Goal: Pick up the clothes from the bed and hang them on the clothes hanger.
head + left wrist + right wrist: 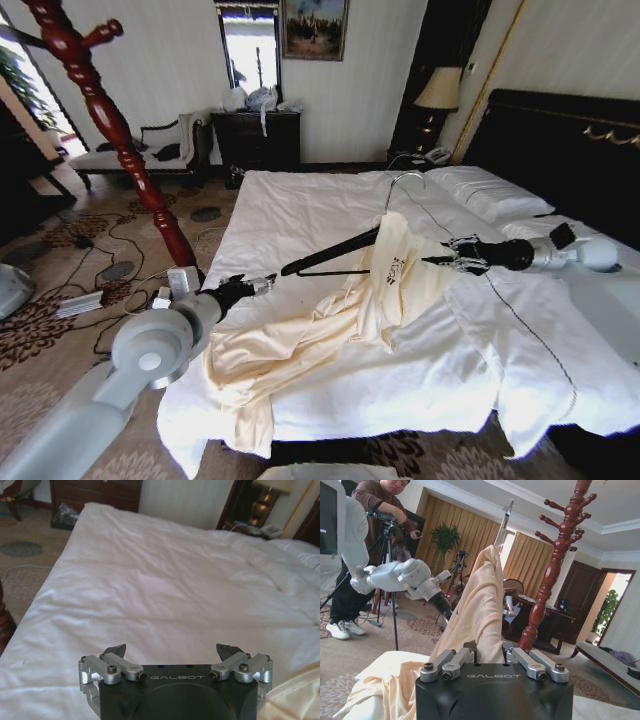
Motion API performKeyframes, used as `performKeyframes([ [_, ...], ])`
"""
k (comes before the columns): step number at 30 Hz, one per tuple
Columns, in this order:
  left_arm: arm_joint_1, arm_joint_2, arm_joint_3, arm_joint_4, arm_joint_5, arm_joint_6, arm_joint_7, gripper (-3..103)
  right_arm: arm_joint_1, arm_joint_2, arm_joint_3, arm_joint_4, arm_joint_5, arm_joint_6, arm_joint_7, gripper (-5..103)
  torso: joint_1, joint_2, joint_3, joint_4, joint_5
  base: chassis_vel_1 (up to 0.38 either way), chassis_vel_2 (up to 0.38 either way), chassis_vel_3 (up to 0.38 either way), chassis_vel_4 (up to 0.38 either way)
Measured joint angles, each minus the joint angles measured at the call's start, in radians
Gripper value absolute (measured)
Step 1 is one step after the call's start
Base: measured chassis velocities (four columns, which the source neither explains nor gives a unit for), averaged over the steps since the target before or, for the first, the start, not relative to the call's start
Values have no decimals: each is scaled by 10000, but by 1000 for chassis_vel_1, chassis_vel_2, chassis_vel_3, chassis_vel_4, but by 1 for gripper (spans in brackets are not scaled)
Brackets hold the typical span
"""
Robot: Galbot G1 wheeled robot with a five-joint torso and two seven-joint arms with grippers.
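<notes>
The clothes [330, 335], a wrinkled cream-yellow garment, lie on the bed's white duvet [300, 210] and spill over its front edge. One shoulder is draped over the clothes hanger [330, 252], whose bare black arm points toward my left gripper [262, 283]. The hanger's wire hook [405, 180] stands up behind it. My right gripper [440, 262] is shut on the raised fabric at the hanger's other end. In the right wrist view my right gripper [489, 652] pinches the clothes [475, 605]. My left gripper [172, 652] is open above the duvet [160, 580], with the clothes [295, 695] beside it.
A red-brown wooden coat stand [100, 110] rises left of the bed beside my left arm. Cables and a power strip [80, 303] lie on the carpet. A thin cable [520, 330] crosses the duvet. A lamp [438, 90] and dark headboard [570, 130] are at the back right.
</notes>
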Motion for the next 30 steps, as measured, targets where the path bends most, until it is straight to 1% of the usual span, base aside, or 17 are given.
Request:
performKeyframes([
  [5,200,-382,389,240,156,243,-127,100,31,-8,-94,7,-113,3,-49,22,-1,0,-1,-2,2,0,0,0,0],
  [9,-111,-1030,1318,412,99,295,193,100,121,-36,-186,110,-124,4,-14,22,-1,0,-1,-1,2,0,0,0,0],
  [10,-111,-1030,1318,412,99,295,193,100,121,-36,-186,110,-124,4,-14,22,-1,0,-1,-1,2,0,0,0,0],
  [11,-307,-1211,1743,556,193,297,364,100,132,-40,-204,146,-124,4,10,22,-1,0,-1,-3,3,0,0,0,0],
  [13,-790,-1492,2595,998,810,312,748,100,143,-44,-229,230,-117,4,82,22,-1,0,-1,-2,3,0,0,0,0],
  [14,-790,-1492,2595,998,810,312,748,100,143,-44,-229,230,-117,4,82,22,-1,0,-1,-2,3,0,0,0,0],
  [15,-968,-1550,2811,1167,1061,327,866,100,144,-48,-231,262,-109,4,111,22,-1,0,0,-2,3,0,0,0,0],
  [17,-1646,-1663,3471,1689,1797,384,1396,102,144,-57,-233,335,-93,4,188,22,0,-1,0,-2,3,0,0,0,0],
  [18,-1646,-1663,3471,1689,1797,384,1396,102,144,-57,-233,335,-93,4,188,22,0,-1,0,-2,3,0,0,0,0],
  [20,-2120,-1655,3833,2016,2248,388,2225,100,144,-55,-235,368,-74,4,251,22,0,-1,0,-3,2,0,0,0,0],
  [22,-2636,-1423,4174,2381,2613,387,3463,97,205,19,-293,368,-65,3,324,22,-1,0,-1,-6,5,0,0,0,0],
  [23,-2780,-1327,4271,2519,2696,382,3874,98,250,54,-322,362,-65,4,338,22,-1,0,-1,-3,5,0,0,0,0],
  [24,-2780,-1327,4271,2519,2696,382,3874,98,250,54,-322,362,-65,4,338,22,-1,0,-1,-3,5,0,0,0,0],
  [27,-3305,-1089,4754,3053,2813,234,5171,97,355,135,-360,347,-44,16,358,22,-1,-1,0,4,2,0,0,0,0],
  [28,-3409,-1096,4836,3153,2821,205,5445,97,366,140,-360,346,-30,27,358,22,-1,-1,0,3,0,0,0,0,0],
  [29,-3409,-1096,4836,3153,2821,205,5445,97,366,140,-360,346,-30,27,358,22,-1,-1,0,3,0,0,0,0,0],
  [30,-3535,-1146,4924,3297,2851,163,5827,97,384,142,-361,346,5,43,358,22,-1,-1,0,0,2,0,0,0,0],
])
